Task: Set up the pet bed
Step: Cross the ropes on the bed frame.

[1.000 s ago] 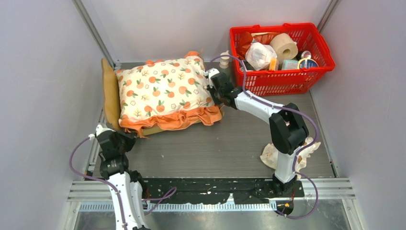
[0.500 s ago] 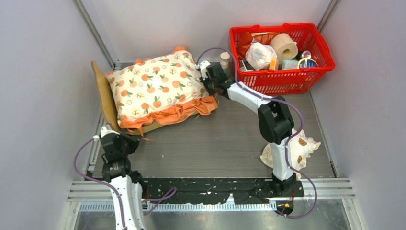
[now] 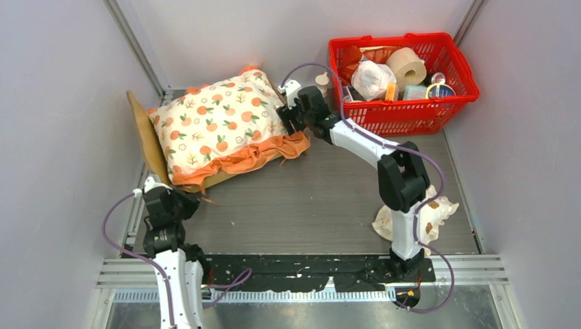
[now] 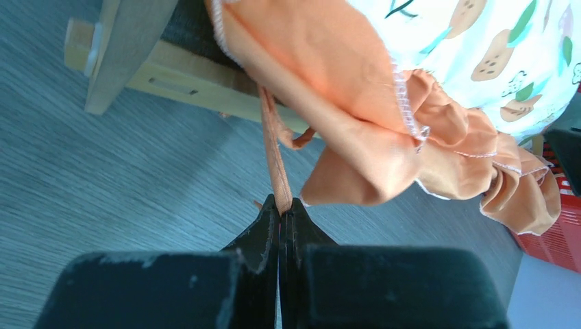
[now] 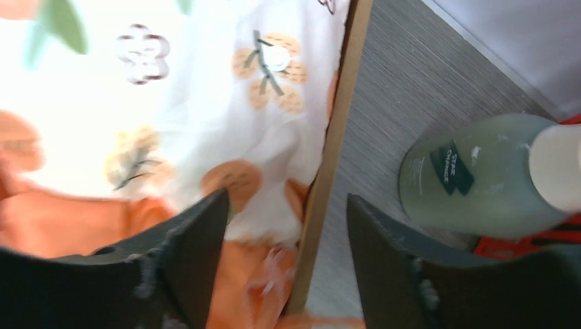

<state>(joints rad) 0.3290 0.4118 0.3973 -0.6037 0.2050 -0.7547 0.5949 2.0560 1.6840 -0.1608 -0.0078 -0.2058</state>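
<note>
Left gripper (image 4: pixel 279 205) is clamped tight on the thin orange tie ribbon (image 4: pixel 273 151) hanging from the cream orange-print ruffled cushion (image 3: pixel 219 123). Right gripper (image 5: pixel 286 200) stands open, jaws either side of an edge rail of the small light-wood pet bed (image 3: pixel 145 140). The bed lies in the far left corner of the grey table (image 3: pixel 329 199), between both grippers.

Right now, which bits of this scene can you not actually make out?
- Top view: the pet bed base panel, covered by the cushion.
- Top view: the pillow, partly behind the right arm.
- Top view: items in the red basket, too small to name.
- Right wrist view: the bottle, blurred and cut off at the right edge.
- Left wrist view: where the orange tie ends inside the shut left gripper.
</note>
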